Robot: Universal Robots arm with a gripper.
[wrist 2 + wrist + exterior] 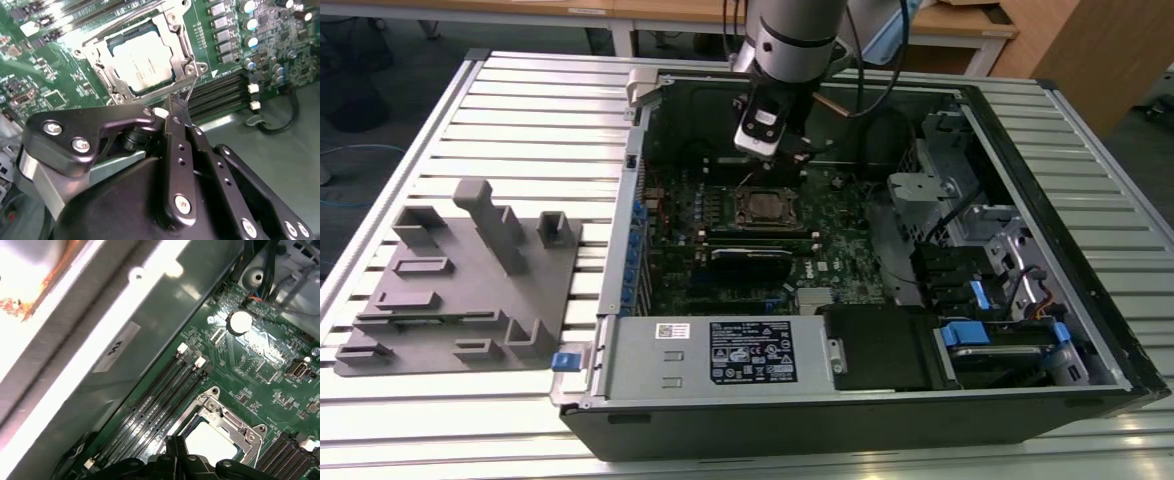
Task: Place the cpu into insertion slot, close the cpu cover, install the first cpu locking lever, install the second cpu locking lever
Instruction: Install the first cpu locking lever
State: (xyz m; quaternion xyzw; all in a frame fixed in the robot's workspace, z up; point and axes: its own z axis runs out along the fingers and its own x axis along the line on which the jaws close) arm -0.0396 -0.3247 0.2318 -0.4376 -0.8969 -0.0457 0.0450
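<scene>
one dull silver cpu [142, 60] within the silver cpu cover [172, 25]

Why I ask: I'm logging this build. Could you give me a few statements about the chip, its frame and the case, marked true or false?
1. The chip lies inside the metal frame. True.
2. The frame stands tilted up off the chip. False: it lies flat around it.
3. The gripper is close beside the frame, by a thin wire lever. True.
4. The computer case is closed. False: its side is open.
5. The grey rack lies on the exterior view's right of the case. False: on the left.
</scene>
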